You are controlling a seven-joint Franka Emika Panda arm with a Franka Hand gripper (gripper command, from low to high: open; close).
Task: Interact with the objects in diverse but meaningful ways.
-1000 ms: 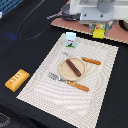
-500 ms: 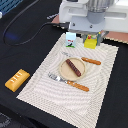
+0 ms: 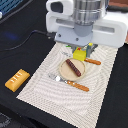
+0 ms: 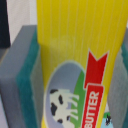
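My gripper (image 3: 80,49) is shut on the bright yellow rectangular box (image 3: 79,54) and holds it just behind the plate (image 3: 63,75). The wrist view shows the box (image 4: 75,60), labelled BUTTER with a cow picture, upright between grey fingers (image 4: 15,70) with green pads. A brown sausage (image 3: 73,67) lies on the tan plate. The orange-yellow ridged block (image 3: 17,79) lies on the dark table at the exterior view's left. The white carton is hidden behind the arm.
A striped placemat (image 3: 55,100) carries the plate. An orange-handled fork lies in front of the plate. Another orange handle (image 3: 93,61) lies to its right. The arm's white body (image 3: 85,22) fills the back. A dark cable (image 3: 25,40) runs at the left.
The arm has come down and toward the exterior view's left, carrying the yellow box from the mat's back edge to just behind the plate.
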